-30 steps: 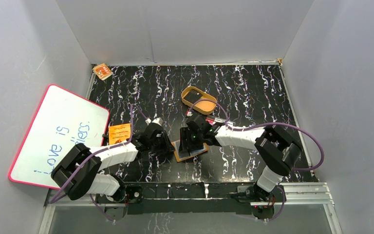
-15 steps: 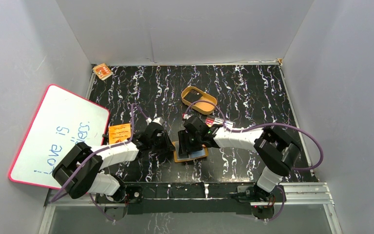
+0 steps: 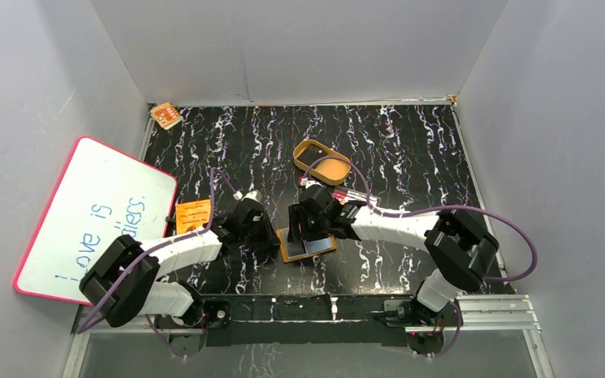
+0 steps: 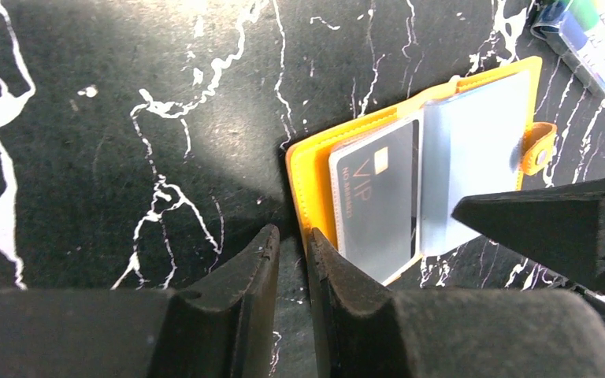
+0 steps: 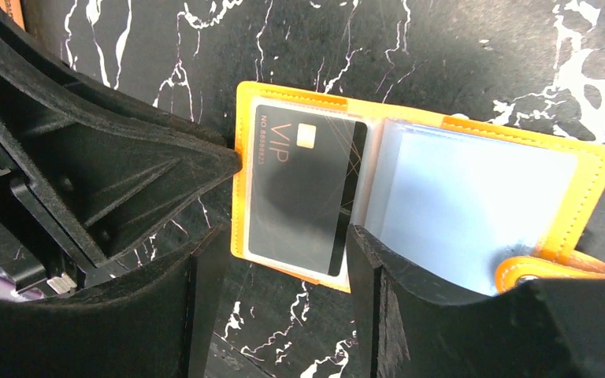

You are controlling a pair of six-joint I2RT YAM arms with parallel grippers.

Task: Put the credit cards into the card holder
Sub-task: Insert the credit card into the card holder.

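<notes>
The card holder (image 3: 291, 253), an orange wallet, lies open on the black marbled table between both grippers. One black credit card (image 5: 303, 193) marked VIP sits in its left clear pocket (image 4: 378, 197). The light-blue sleeves (image 5: 473, 205) and snap tab (image 5: 555, 268) lie to the right. My left gripper (image 4: 291, 244) is nearly shut with a thin empty gap, and its right fingertip (image 4: 319, 248) touches the wallet's left edge (image 4: 303, 169). My right gripper (image 5: 283, 240) stands open, straddling the card's near edge and holding nothing.
A tan oval tray (image 3: 323, 161) sits behind the wallet, with a marker pack (image 3: 353, 194) beside the right wrist. An orange printed booklet (image 3: 193, 214) lies left of the left gripper. A pink-rimmed whiteboard (image 3: 94, 220) leans at the far left. A small orange item (image 3: 165, 116) lies in the back left corner.
The right gripper has risen a little over the wallet, and its elbow has swung right. More of the wallet's light inside shows. The left arm has barely moved.
</notes>
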